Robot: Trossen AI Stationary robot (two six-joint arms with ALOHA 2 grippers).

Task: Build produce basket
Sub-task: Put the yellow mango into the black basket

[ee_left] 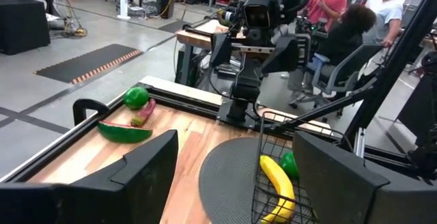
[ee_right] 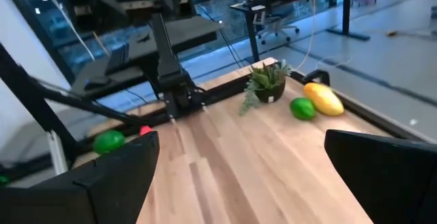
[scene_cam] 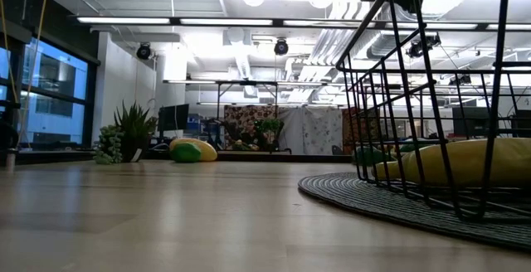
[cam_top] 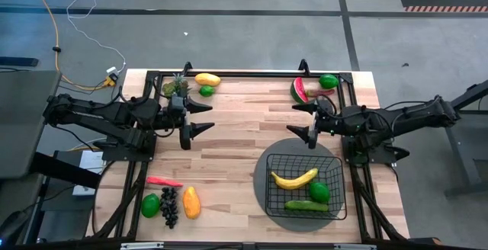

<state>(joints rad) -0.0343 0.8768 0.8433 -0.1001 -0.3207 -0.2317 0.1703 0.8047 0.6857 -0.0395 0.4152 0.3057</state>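
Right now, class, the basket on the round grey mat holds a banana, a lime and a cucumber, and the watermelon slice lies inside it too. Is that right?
Not quite. The basket on the mat does hold the banana, lime and cucumber, but the watermelon slice lies outside it, on the table's far edge by another lime. The high view shows this.

The table (cam_top: pixel 229 151), centre of the high view, is pale wood in narrow butcher-block strips with a smooth, faintly sheeny finish. At lower right, the basket (cam_top: pixel 305 185) is thin black wire mesh, matt, standing on a round grey mat (cam_top: pixel 263 197) with a ribbed, woven look. The banana (cam_top: pixel 294 179) and lime (cam_top: pixel 319 192) inside look like smooth, slightly glossy plastic, as does the watermelon slice (cam_top: pixel 300 90) at upper right. Both arms appear as dark, matt metal or plastic.
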